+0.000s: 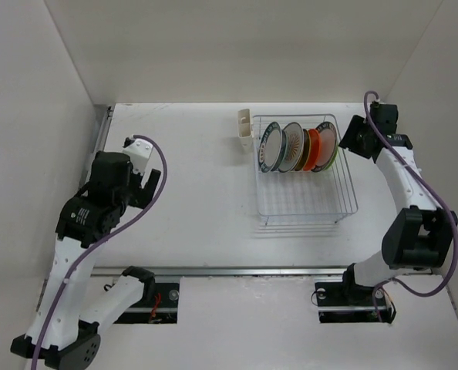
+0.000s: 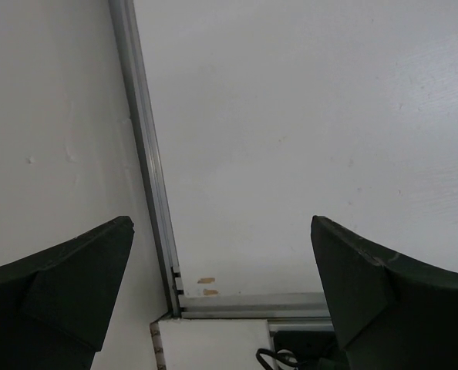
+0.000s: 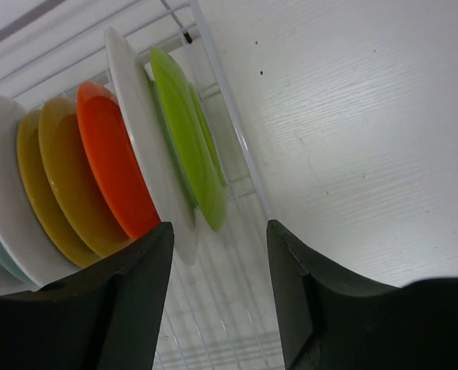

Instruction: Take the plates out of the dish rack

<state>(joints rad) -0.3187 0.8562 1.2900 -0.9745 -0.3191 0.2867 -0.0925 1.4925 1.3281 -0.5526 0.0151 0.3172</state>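
The dish rack (image 1: 306, 193) stands at the back right of the table, with several plates upright in its far slots: a teal-rimmed white one (image 1: 270, 146), a patterned one (image 1: 292, 145), an orange one (image 1: 314, 150) and a white one with an orange centre (image 1: 328, 142). My right gripper (image 1: 346, 142) is open just right of the rack's far corner. In the right wrist view it (image 3: 220, 231) hovers by the green plate (image 3: 190, 146), the white plate (image 3: 140, 131) and the orange plate (image 3: 113, 166), touching none. My left gripper (image 1: 146, 187) is open and empty at the far left.
A cream cutlery cup (image 1: 245, 129) hangs on the rack's far left corner. The near half of the rack holds nothing. White walls close the table on the left, back and right. A metal rail (image 2: 146, 162) runs along the left edge under my left gripper (image 2: 221, 223).
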